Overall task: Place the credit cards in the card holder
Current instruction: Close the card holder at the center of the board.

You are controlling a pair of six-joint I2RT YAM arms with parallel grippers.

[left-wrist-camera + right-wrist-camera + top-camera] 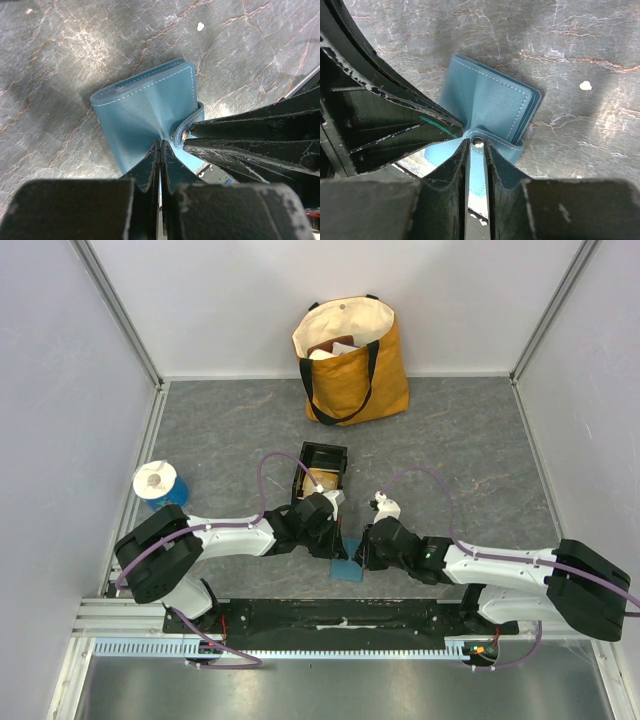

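Teal leather was pinched in the left gripper (pixel 160 146), its jaws closed tight on the cover of the card holder (pixel 145 100). The right gripper (pixel 477 146), narrowly parted, was closing on the snap tab (pixel 478 172). The holder lay on the grey table (pixel 450 440) between both arms. At twelve o'clock, a black tray (pixel 325 448) contained a tan credit card (pixel 322 480).

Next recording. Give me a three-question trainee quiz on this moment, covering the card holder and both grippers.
1. True or false: the card holder lies inside the black tray.
2. The right gripper is closing on: A) the snap tab, B) a credit card, C) a bag strap.
3. Which gripper is shut on the card holder's cover?
Key: 1 false; 2 A; 3 the left gripper.
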